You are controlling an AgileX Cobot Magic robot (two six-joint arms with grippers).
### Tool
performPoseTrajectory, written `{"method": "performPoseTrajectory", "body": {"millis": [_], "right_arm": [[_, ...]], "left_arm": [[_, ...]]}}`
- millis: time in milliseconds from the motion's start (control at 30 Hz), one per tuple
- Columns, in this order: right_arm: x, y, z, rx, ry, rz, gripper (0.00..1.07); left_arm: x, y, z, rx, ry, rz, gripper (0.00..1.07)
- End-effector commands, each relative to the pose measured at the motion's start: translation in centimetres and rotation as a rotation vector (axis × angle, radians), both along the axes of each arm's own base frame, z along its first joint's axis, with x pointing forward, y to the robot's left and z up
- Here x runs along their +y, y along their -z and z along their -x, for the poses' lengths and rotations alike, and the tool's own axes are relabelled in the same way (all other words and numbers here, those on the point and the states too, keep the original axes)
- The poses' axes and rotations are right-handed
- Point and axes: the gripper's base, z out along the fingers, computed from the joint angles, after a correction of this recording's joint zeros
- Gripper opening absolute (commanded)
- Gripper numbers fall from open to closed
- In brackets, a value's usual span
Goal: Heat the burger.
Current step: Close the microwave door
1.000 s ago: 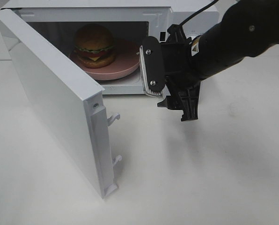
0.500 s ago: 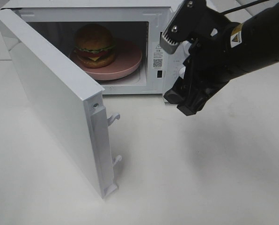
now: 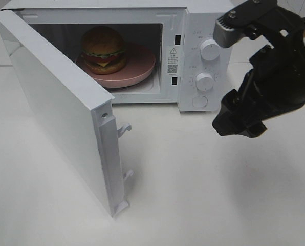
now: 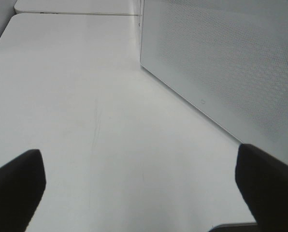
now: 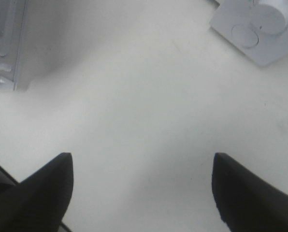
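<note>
White table [image 3: 219, 195]; open microwave [image 3: 189, 56] across upper frame. Burger [image 3: 103, 48] on pink plate [image 3: 142, 69] inside, upper left. Your right gripper [image 5: 141, 162] and left gripper [image 4: 139, 152]: jaws apart, empty. Door [image 3: 55, 102] wide open; push it off-centre, you may slide whole microwave.

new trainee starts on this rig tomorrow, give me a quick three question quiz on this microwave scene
1. True or false: the microwave door stands open.
2. Where is the burger? A, on top of the microwave; B, on the pink plate inside it; C, leaning against the door.
3. Are the jaws of the right pincer open or shut, and is anything between them?
Key: 1 true. 2 B. 3 open, with nothing between them.
</note>
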Motion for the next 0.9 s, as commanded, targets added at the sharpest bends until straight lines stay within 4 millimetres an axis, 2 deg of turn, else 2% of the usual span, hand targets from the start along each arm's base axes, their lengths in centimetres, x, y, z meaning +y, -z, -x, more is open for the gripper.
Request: {"method": "performPoseTrajectory", "body": {"millis": [33,67,167,233,300,667,800,867,900], "right_arm": [[-1.1,-0.6,1.4,0.049,0.048,0.012,0.76],[-1.5,-1.0,2.1,0.073,0.061,0.019,0.76],[-1.7,-1.2,2.4,0.079,0.064,0.022,0.76],[-2.4,-1.8,3.7,0.106,0.081,0.027,0.76],[-2.6,-2.0,3.9,0.109,0.081,0.026,0.76],[-4.6,-4.1,7.0,0.072,0.089,-0.001,0.76],[-6.1,-4.1,8.2,0.043,0.138,-0.024,0.76],[-7.8,-3.8,9.1,0.018,0.242,-0.049,0.76],[-7.8,-3.8,9.1,0.018,0.242,-0.049,0.76]], "left_arm": [[0.0,-0.1,0.2,-0.03,-0.001,0.008,1.0],[0.0,-0.1,0.2,-0.03,-0.001,0.008,1.0],[0.0,-0.1,0.2,-0.03,-0.001,0.008,1.0],[0.0,-0.1,0.2,-0.03,-0.001,0.008,1.0],[0.0,-0.1,0.2,-0.03,-0.001,0.008,1.0],[0.0,-0.1,0.2,-0.03,-0.001,0.008,1.0],[0.0,-0.1,0.2,-0.03,-0.001,0.008,1.0],[0.0,-0.1,0.2,-0.03,-0.001,0.008,1.0],[0.0,-0.1,0.2,-0.03,-0.001,0.008,1.0]]}}
